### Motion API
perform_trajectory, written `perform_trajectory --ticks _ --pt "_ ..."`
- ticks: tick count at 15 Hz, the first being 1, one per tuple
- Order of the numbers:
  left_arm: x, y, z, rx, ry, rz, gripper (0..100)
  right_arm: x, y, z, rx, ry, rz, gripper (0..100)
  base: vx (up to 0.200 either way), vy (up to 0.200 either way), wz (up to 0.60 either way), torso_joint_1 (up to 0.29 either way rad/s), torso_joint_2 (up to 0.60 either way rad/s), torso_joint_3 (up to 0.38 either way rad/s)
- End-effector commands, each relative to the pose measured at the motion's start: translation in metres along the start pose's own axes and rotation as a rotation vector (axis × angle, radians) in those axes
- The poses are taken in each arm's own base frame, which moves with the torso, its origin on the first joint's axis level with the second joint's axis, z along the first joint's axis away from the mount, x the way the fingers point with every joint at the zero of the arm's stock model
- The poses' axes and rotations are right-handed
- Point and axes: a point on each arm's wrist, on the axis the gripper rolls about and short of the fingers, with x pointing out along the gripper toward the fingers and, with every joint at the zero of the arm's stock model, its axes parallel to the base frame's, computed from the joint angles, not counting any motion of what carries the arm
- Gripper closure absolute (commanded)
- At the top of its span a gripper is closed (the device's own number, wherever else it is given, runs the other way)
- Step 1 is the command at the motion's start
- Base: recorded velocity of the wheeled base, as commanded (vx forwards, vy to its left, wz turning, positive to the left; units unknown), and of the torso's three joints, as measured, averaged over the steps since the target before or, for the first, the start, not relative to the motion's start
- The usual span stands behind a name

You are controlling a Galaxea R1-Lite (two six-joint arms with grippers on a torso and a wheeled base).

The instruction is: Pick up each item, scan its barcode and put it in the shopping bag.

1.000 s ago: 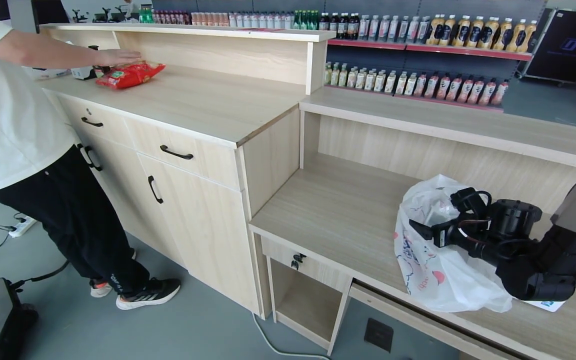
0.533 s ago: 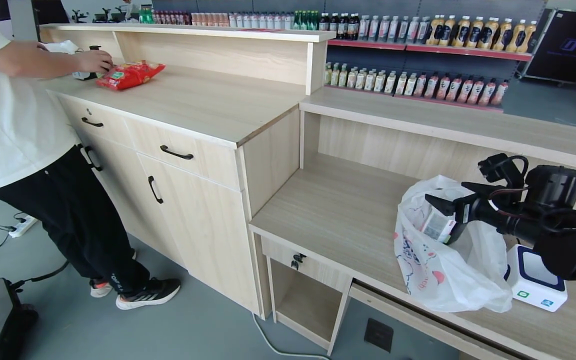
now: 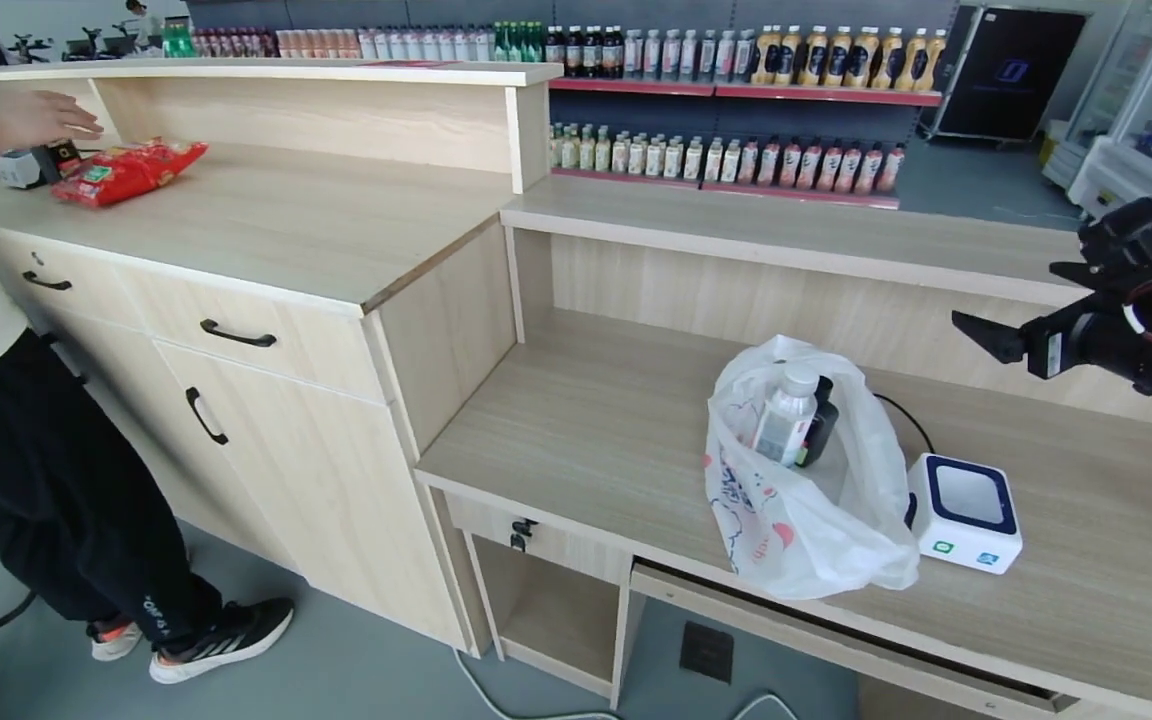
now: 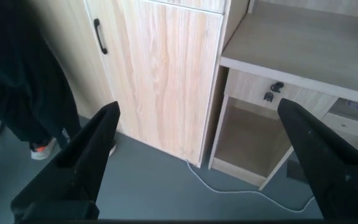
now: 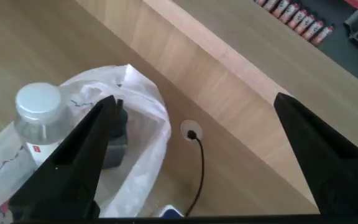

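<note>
A white plastic shopping bag (image 3: 806, 520) stands open on the lower desk (image 3: 616, 420). Inside it stand a clear bottle with a white cap (image 3: 784, 410) and a dark item (image 3: 822, 425); from above, the bottle (image 5: 37, 112) and the bag (image 5: 138, 102) lie below the right arm. My right gripper (image 3: 1011, 320) hangs open and empty above and to the right of the bag, its fingers (image 5: 73, 168) spread wide. A red snack packet (image 3: 126, 170) lies on the high counter beside a person's hand (image 3: 41, 115). My left gripper (image 4: 197, 109) is open over the floor by the cabinet.
A white barcode scanner (image 3: 966, 510) with a cable (image 5: 199, 168) sits just right of the bag. The high counter (image 3: 286, 230) with drawers stands to the left. Bottle shelves (image 3: 726, 150) line the back. A person stands at the far left.
My right gripper lifted out of the bag and pulled back up to the right, leaving the bottle inside. The head camera shifted. The person's hand moved off the packet.
</note>
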Motion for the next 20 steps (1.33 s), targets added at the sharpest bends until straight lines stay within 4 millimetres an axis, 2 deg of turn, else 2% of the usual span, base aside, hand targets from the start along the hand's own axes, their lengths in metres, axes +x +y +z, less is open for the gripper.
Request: perform_trajectory --ticks 1,3,5,6,7,9,11,13,15,18,20 --pt "0.0 0.0 0.0 0.0 0.0 0.0 0 -0.021 -0.03 0.03 -0.018 -0.015 -0.149 0 0.0 0.0 -0.6 0.002 0.0 0.002" --pt "0.0 0.0 0.0 0.0 0.0 0.0 0 -0.037 -0.054 0.021 0.048 0.079 -0.284 0 0.0 0.0 -0.6 -0.041 0.08 0.051" --pt "0.0 0.0 0.0 0.0 0.0 0.0 0 -0.054 -0.072 -0.003 0.069 0.172 -0.36 0 0.0 0.0 -0.6 -0.141 0.34 0.2" --pt "0.0 0.0 0.0 0.0 0.0 0.0 0 -0.062 -0.075 -0.017 0.086 0.22 -0.381 0 0.0 0.0 -0.6 -0.144 0.39 0.227" --pt "0.0 0.0 0.0 0.0 0.0 0.0 0 -0.064 -0.075 -0.021 0.091 0.234 -0.384 0 0.0 0.0 -0.6 -0.168 0.42 0.251" --pt "0.0 0.0 0.0 0.0 0.0 0.0 0 -0.073 -0.087 -0.054 0.183 0.315 -0.433 0 0.0 0.0 0.0 -0.205 0.51 0.312" --pt "0.0 0.0 0.0 0.0 0.0 0.0 0 -0.072 -0.095 -0.072 0.271 0.341 -0.451 0 0.0 0.0 0.0 -0.215 0.55 0.339" --pt "0.0 0.0 0.0 0.0 0.0 0.0 0 -0.069 -0.1 -0.08 0.333 0.315 -0.408 0 0.0 0.0 0.0 -0.208 0.55 0.344" --pt "0.0 0.0 0.0 0.0 0.0 0.0 0 -0.063 -0.11 -0.08 0.326 0.268 -0.372 0 0.0 0.0 0.0 -0.193 0.53 0.342" --pt "0.0 0.0 0.0 0.0 0.0 0.0 0 -0.055 -0.124 -0.099 0.317 0.264 -0.38 0 0.0 0.0 0.0 -0.092 0.28 0.181" --pt "0.0 0.0 0.0 0.0 0.0 0.0 0 -0.048 -0.131 -0.098 0.305 0.213 -0.346 0 0.0 0.0 0.0 -0.013 0.05 0.025"
